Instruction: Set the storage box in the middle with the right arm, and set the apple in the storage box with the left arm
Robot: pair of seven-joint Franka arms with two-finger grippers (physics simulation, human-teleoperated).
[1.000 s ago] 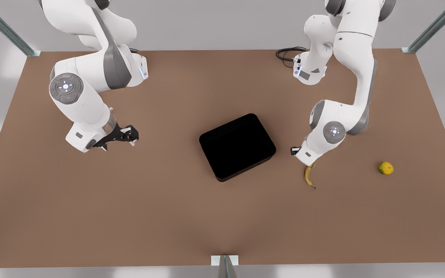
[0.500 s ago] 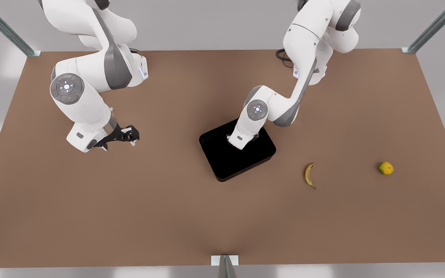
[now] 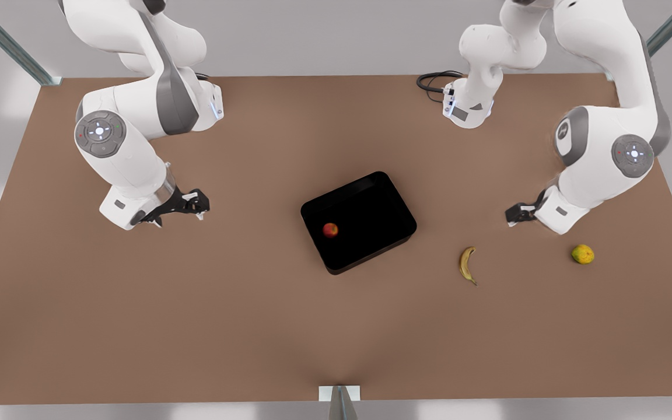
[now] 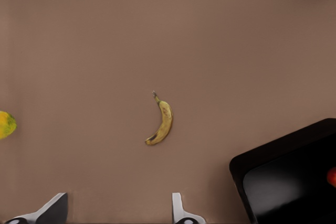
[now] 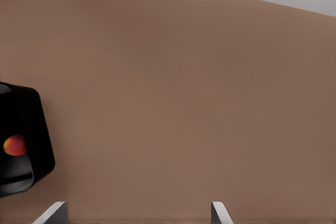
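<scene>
1. Worktop (image 3: 254, 326): one, brown, with grey walls behind.
2. Storage box (image 3: 365, 224): one, black, at centre, holding one apple (image 3: 330, 230).
3. Grippers: two. Left gripper (image 3: 515, 214), on the front view's right, fingers apart, empty; right gripper (image 3: 193, 205), fingers apart, empty.
4. Banana (image 3: 468, 265): one.
5. Yellow-orange fruit (image 3: 583, 254): one.

Two white jointed arms with grey joint bands, round lit wrist discs, black grippers, black base cable (image 3: 432, 80).
</scene>
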